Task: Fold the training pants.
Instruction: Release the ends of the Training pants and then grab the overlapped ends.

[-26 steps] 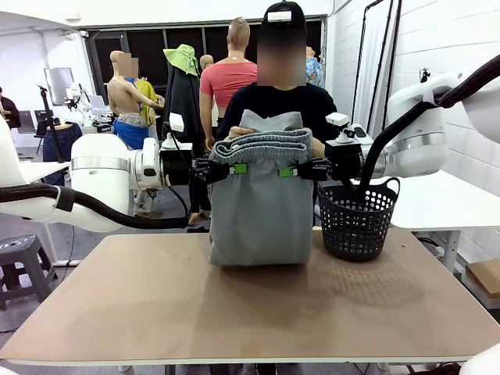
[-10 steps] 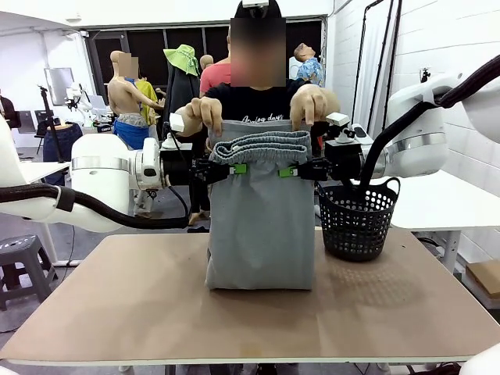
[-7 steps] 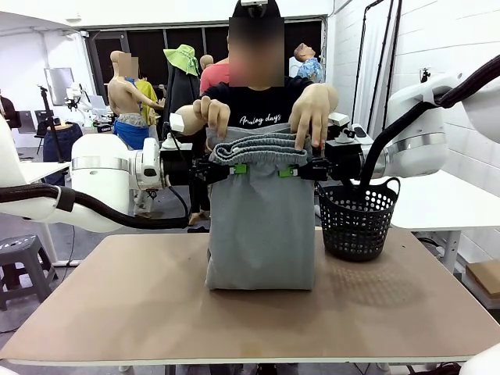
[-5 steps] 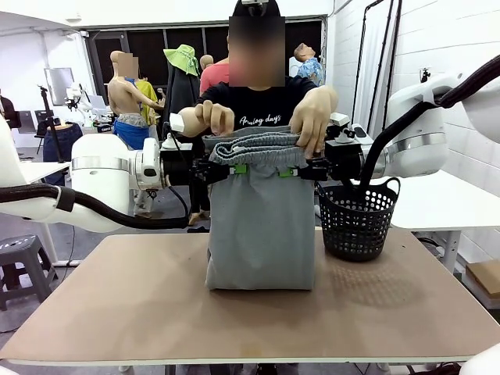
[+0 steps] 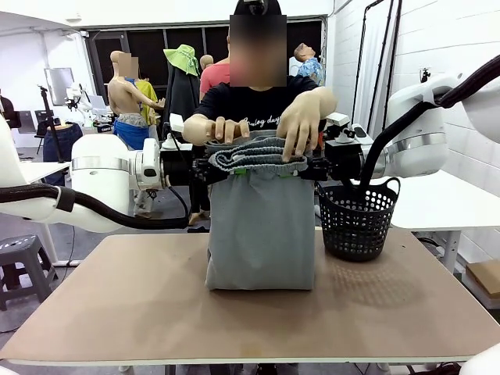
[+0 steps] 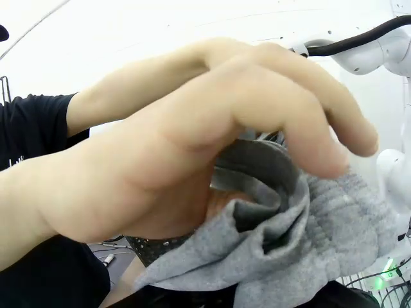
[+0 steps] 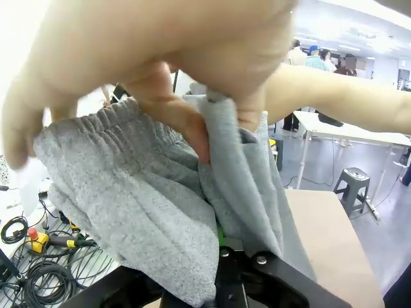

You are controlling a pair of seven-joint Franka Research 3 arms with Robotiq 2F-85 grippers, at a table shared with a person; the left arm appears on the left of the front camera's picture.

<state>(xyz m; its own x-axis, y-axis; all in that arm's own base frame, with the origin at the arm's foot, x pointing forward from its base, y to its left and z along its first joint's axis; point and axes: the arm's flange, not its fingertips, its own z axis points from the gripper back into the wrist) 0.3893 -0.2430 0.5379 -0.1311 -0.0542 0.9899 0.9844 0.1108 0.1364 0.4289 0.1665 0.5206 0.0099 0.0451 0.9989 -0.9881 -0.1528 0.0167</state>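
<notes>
Workshop desk (image 5: pixel 156 312), centre: the training pants (image 5: pixel 260 226) hang with lower fold resting on it, waistband clamped by the left tool (image 5: pixel 212 169) at left and the right tool (image 5: pixel 311 168) at right, a person's hand at left (image 5: pixel 226 129) and hand at right (image 5: pixel 299 131) gripping it from the far side, black basket (image 5: pixel 357 223) just right.

1. One pair of training pants (image 5: pixel 260 234), light grey.
2. Two grippers: left gripper (image 5: pixel 219 169) and right gripper (image 5: pixel 305 169).
3. Two white robot arms: left arm (image 5: pixel 101 176) and right arm (image 5: pixel 422 137).
4. Two hands of the person: one hand (image 5: pixel 228 129) by the left gripper, other hand (image 5: pixel 297 129) by the right gripper.
5. One black mesh basket (image 5: pixel 358 223).
6. One table (image 5: pixel 234 312) beneath the pants.
7. One grey stool (image 5: pixel 23 254).
</notes>
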